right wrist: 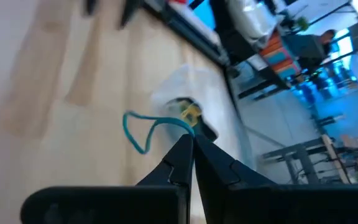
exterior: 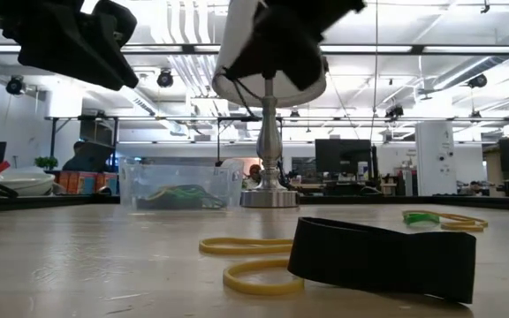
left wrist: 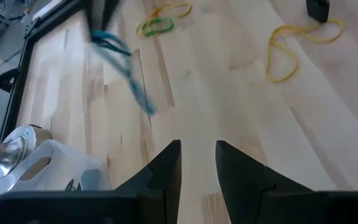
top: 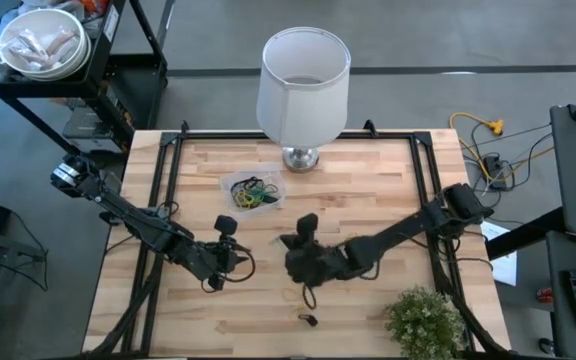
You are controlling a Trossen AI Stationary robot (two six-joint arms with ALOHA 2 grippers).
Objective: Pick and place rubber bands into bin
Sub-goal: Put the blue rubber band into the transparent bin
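The tall white lampshade (top: 303, 85), at twelve o'clock on the table, is the biggest hazard: a high carry toward the bin could clip it, I judge, since the bin (exterior: 135, 185) sits just in front of the lamp base at about eleven o'clock. The bin is light and clear, so a low approach could nudge it along the wood. The right gripper (right wrist: 188, 140), near the table's middle, has its fingers pressed together on a teal rubber band (left wrist: 132, 81) that hangs loose below it. The pinch looks to catch only a short bit of the loop, so a quick swing might shake the band free short of the bin. It could also drape over the rim instead of dropping among the bands already inside. The left gripper (left wrist: 197, 149), at about nine o'clock, holds its fingers a little apart on nothing and hovers above the board. The wooden table (top: 388, 190) is smooth and pale. A wide black band and a yellow band lie loose toward six o'clock, a green band lies just right of the table's middle, and a small plant (top: 423, 320) fills the five o'clock corner. Beyond the table is an open workshop with ceiling lights and desks.
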